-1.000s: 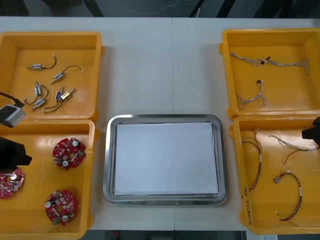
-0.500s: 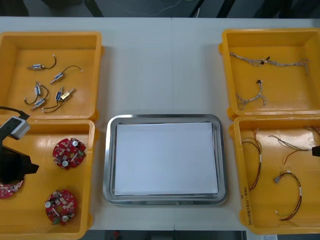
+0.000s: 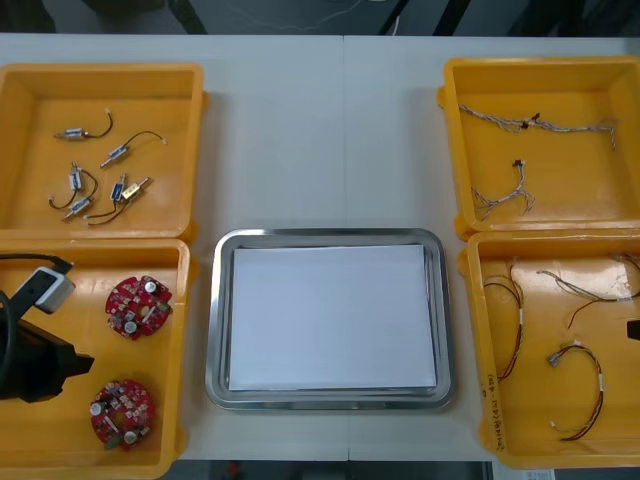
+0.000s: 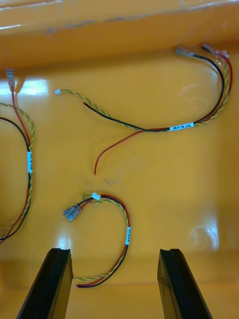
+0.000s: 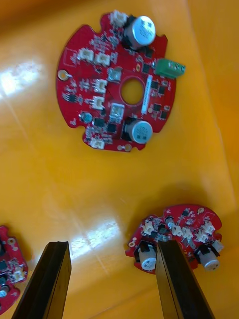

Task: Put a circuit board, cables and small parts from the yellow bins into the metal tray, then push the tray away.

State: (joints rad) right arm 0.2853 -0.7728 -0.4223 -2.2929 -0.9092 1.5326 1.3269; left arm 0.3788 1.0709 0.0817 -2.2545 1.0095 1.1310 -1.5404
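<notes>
Three round red circuit boards [image 3: 138, 305] [image 3: 122, 410] lie in the near-left yellow bin [image 3: 180, 340]. My left gripper [image 3: 70, 362] hovers over that bin, left of two of the boards. In the left wrist view it [image 5: 112, 279] is open above bare bin floor, with one board [image 5: 177, 239] against one finger [image 5: 181, 279], a larger-looking board [image 5: 117, 82] farther ahead and a third board [image 5: 7, 269] beyond the other finger. My right gripper [image 3: 633, 328] is at the right edge over the near-right bin; it [image 4: 114, 281] is open above a red and yellow cable [image 4: 107, 234].
The metal tray [image 3: 215, 320], white inside, sits between the bins. The far-left bin [image 3: 195, 150] holds several small metal parts [image 3: 100, 180]. Twisted blue and white cables [image 3: 530, 125] lie in the far-right bin. More red and yellow cables [image 4: 149, 127] [image 3: 580, 390] lie in the near-right bin [image 3: 475, 350].
My left arm has moved toward the table's near edge and rightward over the board bin, now covering the leftmost board. My right arm has drawn back toward the right edge.
</notes>
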